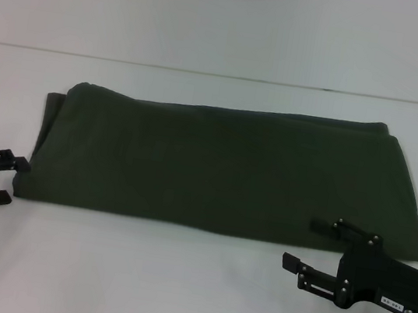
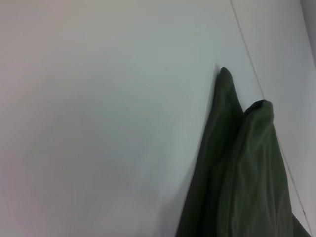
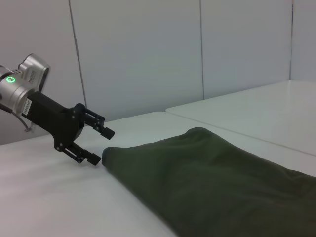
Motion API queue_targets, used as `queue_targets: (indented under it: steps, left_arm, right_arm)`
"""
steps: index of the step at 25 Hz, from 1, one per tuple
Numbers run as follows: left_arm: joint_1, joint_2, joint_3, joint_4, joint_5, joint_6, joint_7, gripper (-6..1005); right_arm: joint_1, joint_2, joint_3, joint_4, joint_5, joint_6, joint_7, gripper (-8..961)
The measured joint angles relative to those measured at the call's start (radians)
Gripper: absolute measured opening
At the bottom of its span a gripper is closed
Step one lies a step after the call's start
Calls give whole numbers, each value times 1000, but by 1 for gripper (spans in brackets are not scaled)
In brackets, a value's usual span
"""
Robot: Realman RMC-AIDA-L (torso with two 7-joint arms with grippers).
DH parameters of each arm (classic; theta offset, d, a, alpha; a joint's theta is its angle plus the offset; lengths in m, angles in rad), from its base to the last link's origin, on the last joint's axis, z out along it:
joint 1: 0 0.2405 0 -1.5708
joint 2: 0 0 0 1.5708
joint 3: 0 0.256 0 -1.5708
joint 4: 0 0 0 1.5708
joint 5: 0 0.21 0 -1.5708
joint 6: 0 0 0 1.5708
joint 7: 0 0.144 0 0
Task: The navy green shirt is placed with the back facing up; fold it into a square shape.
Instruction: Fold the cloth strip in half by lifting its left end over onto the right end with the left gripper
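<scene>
Even, diffuse light overhead; white bench (image 1: 174, 285) bright, faint pinkish cast. Soft thin shadow under shirt (image 1: 222, 170) edge. All views slightly soft; shirt folds low contrast.

Shirt (image 2: 237, 182) cut off by left wrist view's edge; right claw (image 1: 318, 245) overlaps its hem.

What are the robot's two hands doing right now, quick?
Left hand: open, empty, beside the near left corner of the navy green shirt.
Right hand: open, empty, at the shirt's near right edge.
</scene>
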Motion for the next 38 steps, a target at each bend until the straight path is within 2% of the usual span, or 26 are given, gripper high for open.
queue_targets:
  steps: [8,19,32,38]
  left_arm:
    - [-12,-4,33,-9,0,-32,-1,733]
    - [-20,-4,36,-11,0,-50,-1,714]
    - [-70,-27,41,-13,0,-76,8,691]
    - [-89,-32,76,-14,0,-102,9,680]
  right_arm:
    - [-3,0,-1,0,0,-2,0,825]
    - [-4,0,-1,0,0,-8,0,825]
    - [1,0,-1,0,0,-5,0,826]
    - [1,0,-1,0,0,-4,0,826]
